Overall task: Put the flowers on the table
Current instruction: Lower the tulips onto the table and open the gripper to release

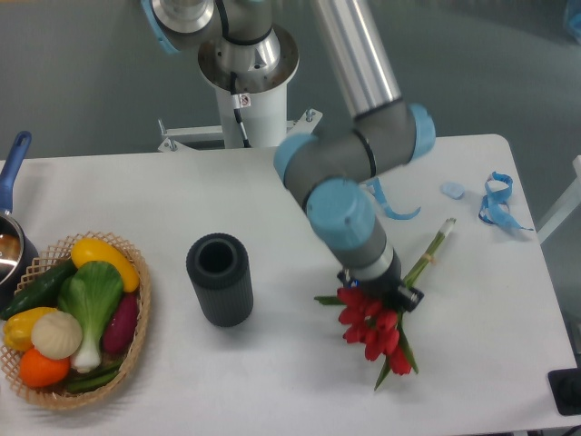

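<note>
The flowers (374, 332), a bunch of red tulips with green leaves, lie at the right front of the white table (272, 191). Their pale green stems (434, 247) point up and to the right. My gripper (388, 292) is right over the bunch where the blooms meet the stems. The arm's wrist hides its fingers, so I cannot tell whether it is holding the bunch or whether the jaws are open.
A black ribbed vase (219, 279) stands upright at the table's middle. A wicker basket (136, 341) of vegetables sits at the front left, with a blue-handled pot (11, 245) behind it. Blue ribbons (497, 202) lie at the back right. A black object (567, 391) sits at the right front corner.
</note>
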You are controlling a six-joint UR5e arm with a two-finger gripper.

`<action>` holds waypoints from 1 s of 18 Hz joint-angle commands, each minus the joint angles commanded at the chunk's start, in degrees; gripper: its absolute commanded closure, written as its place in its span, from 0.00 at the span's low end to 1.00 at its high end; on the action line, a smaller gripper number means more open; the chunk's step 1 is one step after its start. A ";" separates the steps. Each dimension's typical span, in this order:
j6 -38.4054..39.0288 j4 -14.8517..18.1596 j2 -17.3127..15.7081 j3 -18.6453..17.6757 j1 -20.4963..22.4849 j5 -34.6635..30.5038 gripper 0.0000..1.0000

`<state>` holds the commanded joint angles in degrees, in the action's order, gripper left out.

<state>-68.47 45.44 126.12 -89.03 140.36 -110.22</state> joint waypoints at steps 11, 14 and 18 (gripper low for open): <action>-1.75 0.61 -7.72 -0.53 -0.44 1.14 0.00; -2.64 5.24 -12.46 0.43 0.69 4.03 0.00; -5.60 21.40 -17.04 7.45 7.10 12.72 0.00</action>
<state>-74.07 66.84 109.08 -81.58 147.46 -97.49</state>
